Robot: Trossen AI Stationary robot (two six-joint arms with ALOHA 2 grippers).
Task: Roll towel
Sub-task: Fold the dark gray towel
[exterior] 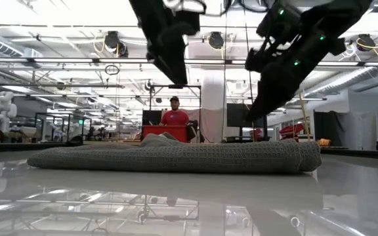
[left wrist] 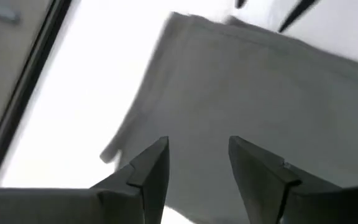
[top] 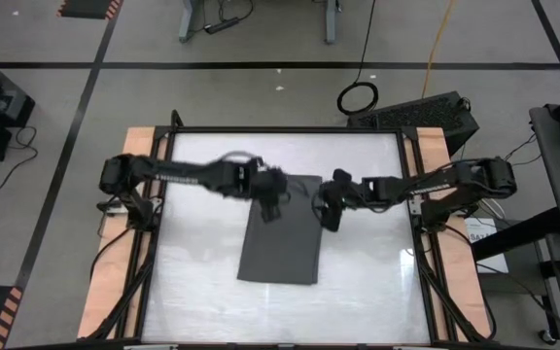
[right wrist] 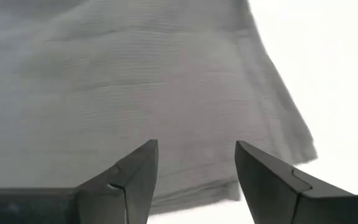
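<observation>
The dark charcoal-grey towel [top: 282,231] lies flat on the white table, long side running near to far; it also shows in the low view [exterior: 176,157], the left wrist view [left wrist: 241,93] and the right wrist view [right wrist: 135,81]. My left gripper [top: 268,208] hovers open above the towel's far left part, and its own view shows its fingers apart [left wrist: 197,168]. My right gripper [top: 328,216] hovers open above the towel's far right edge, fingers apart [right wrist: 196,168]. In the low view both grippers hang clear above the cloth.
The table's black frame [top: 285,130] and wooden side boards [top: 115,272] bound the white top. Bare table lies near, left and right of the towel. A person in a red shirt [exterior: 174,117] stands in the room far behind the table.
</observation>
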